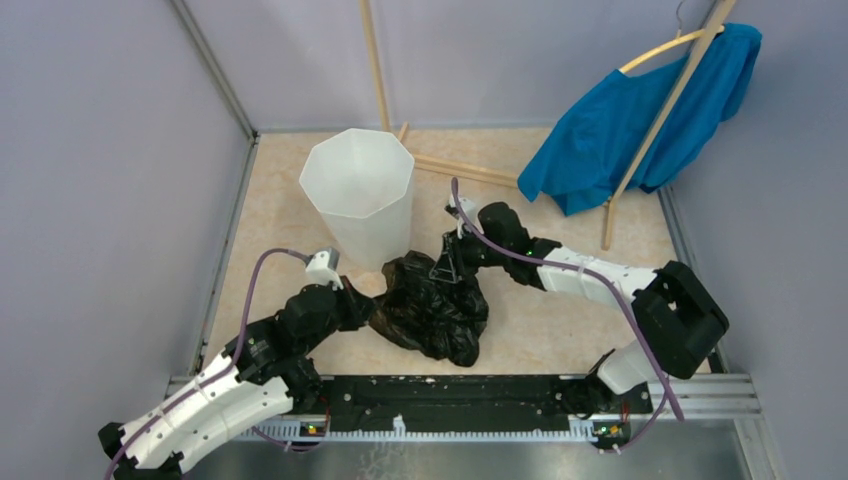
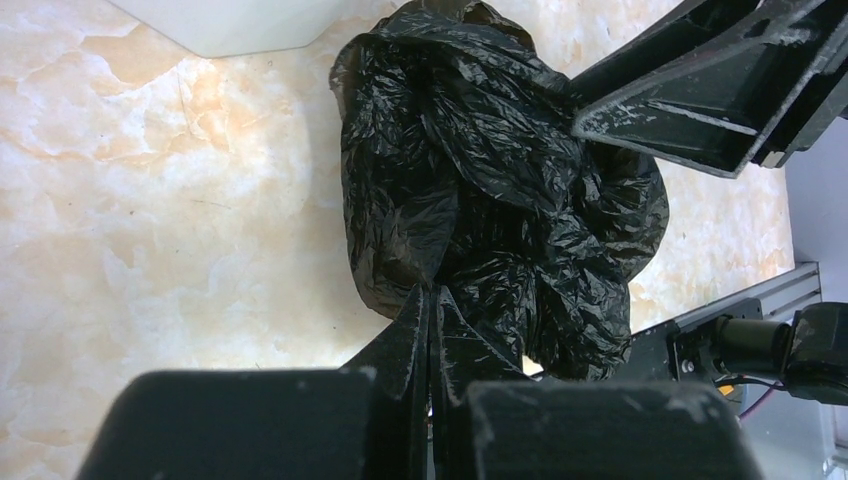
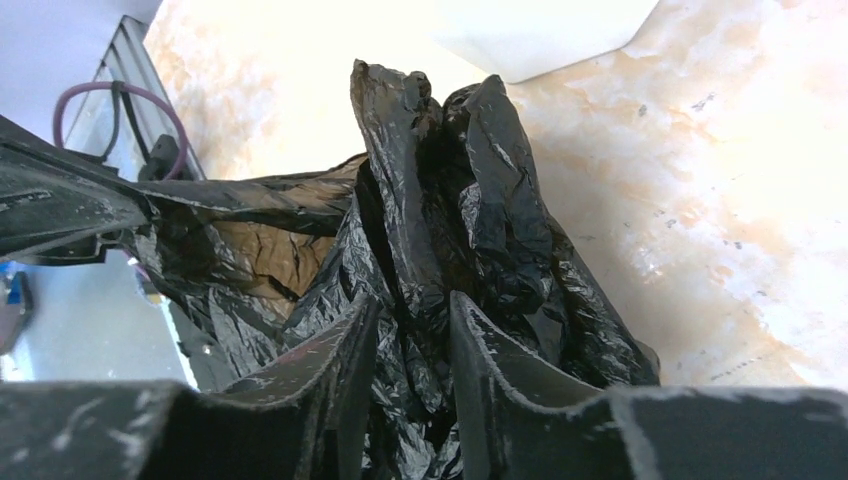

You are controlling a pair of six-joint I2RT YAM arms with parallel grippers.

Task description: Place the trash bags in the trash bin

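Note:
The black glossy trash bag (image 1: 435,305) lies crumpled on the beige floor just in front of the white faceted trash bin (image 1: 357,190), which stands upright and looks empty. My left gripper (image 1: 370,312) is shut on the bag's left edge; in the left wrist view its jaws (image 2: 432,295) pinch the film of the bag (image 2: 480,180). My right gripper (image 1: 449,266) holds the bag's top right; in the right wrist view (image 3: 410,320) a bunched fold of the bag (image 3: 440,200) sits between its fingers. The film between the grippers is stretched brownish.
A blue cloth (image 1: 640,120) hangs on a wooden rack (image 1: 640,150) at the back right. Purple walls close in the left, back and right sides. A metal rail (image 1: 450,395) runs along the near edge. The bin's base (image 2: 240,25) shows beside the bag.

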